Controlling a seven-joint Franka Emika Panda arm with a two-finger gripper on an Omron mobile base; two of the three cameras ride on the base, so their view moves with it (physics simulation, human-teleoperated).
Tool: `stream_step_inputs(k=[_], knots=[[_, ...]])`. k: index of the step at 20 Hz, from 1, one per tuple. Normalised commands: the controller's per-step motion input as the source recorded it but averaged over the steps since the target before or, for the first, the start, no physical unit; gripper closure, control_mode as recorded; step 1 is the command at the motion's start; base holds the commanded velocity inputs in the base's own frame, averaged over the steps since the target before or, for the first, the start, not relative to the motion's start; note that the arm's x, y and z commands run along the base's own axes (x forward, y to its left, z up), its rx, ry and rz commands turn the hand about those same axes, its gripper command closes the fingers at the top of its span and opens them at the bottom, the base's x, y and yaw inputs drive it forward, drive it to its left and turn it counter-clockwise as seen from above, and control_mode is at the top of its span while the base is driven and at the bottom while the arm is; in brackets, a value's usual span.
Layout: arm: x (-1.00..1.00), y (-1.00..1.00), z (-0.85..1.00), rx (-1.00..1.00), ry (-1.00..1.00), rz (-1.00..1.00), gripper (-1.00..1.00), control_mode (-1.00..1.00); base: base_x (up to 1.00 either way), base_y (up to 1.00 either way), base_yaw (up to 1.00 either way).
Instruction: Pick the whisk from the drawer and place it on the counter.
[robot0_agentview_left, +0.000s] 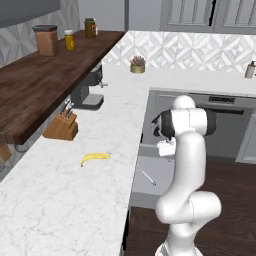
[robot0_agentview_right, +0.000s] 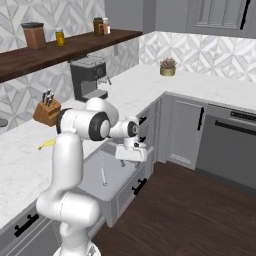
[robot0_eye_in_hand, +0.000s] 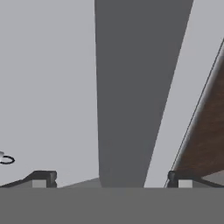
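— Silver whisk (robot0_agentview_left: 148, 177): where did it lie?
— Flat on the floor of the open drawer (robot0_agentview_left: 145, 199), below the gripper (robot0_agentview_right: 131, 158) and nearer the base, long axis slanting across the drawer.
— And the fingers (robot0_eye_in_hand: 40, 178)?
— Spread wide, holding nothing, above the drawer, beside the counter (robot0_agentview_left: 65, 200).
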Motion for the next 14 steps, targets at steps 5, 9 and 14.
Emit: stream_step_inputs(k=[5,9,14], knots=[[-1.00,-1.00,-0.96,0.00,-0.09,0.14,-1.00,-1.00,0.00,0.00,0.00],[-0.90,-0.72,0.24,0.03,-0.37,0.08,-1.00,-1.00,0.00,0.00,0.00],[-0.54,0.09,1.00,0.19,-0.38,0.04,-1.00,-1.00,0.00,0.00,0.00]])
